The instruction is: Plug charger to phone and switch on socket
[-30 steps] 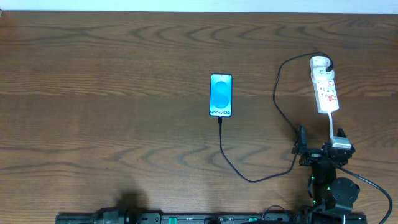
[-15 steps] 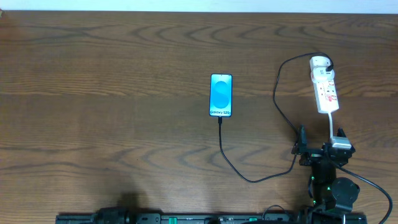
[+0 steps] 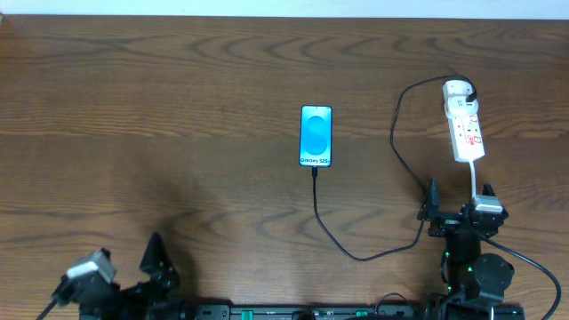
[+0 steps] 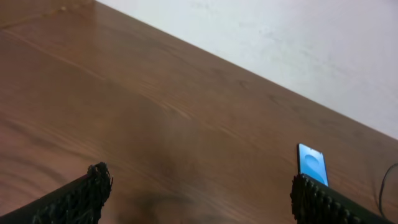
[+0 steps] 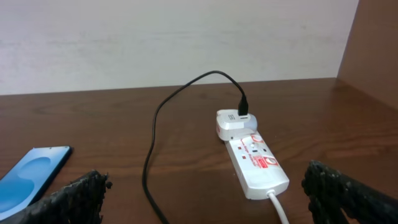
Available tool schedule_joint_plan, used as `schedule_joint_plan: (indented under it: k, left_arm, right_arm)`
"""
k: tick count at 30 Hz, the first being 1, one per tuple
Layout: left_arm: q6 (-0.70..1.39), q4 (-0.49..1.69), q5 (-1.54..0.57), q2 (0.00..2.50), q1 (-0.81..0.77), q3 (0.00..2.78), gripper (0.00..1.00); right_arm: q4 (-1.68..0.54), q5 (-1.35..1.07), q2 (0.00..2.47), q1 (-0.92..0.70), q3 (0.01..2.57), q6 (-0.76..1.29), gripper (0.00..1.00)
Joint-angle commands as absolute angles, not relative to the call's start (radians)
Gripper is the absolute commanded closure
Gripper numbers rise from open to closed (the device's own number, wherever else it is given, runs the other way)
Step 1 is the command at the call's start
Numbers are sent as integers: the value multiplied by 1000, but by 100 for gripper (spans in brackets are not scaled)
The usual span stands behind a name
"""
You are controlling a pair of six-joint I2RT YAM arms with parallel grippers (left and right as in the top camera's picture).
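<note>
one phone (image 3: 316, 136) | well ahead-right of left gripper (image 4: 198, 194) | jaws wide

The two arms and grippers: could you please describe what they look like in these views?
The left gripper and right gripper have black, rough-textured fingers. Overhead, the left arm and right arm are black, each with a pale grey block near the wrist; the right one also shows green lights and a thin black cable.
</note>
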State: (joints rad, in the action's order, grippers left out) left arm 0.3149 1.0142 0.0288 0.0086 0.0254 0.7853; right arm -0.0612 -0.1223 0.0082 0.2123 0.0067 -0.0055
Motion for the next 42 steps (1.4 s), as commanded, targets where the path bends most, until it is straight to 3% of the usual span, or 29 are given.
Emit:
schedule_joint_plan:
  k: [1, 11, 17, 33, 42]
  left_arm:
    - [314, 953, 8, 3, 14, 709, 5]
    - [302, 727, -26, 2, 14, 501, 5]
    - [128, 568, -138, 2, 14, 391, 5]
    - [7, 106, -146, 2, 16, 33, 5]
    - [-83, 57, -138, 2, 16, 4, 5]
  right_arm:
    - [-65, -117, 5, 214, 5, -16, 1]
    - [-65, -118, 5, 214, 5, -16, 1]
    - [-65, -118, 5, 215, 5, -16, 1]
    - [-65, -118, 5, 215, 5, -16, 1]
    - [-65, -118, 5, 214, 5, -16, 1]
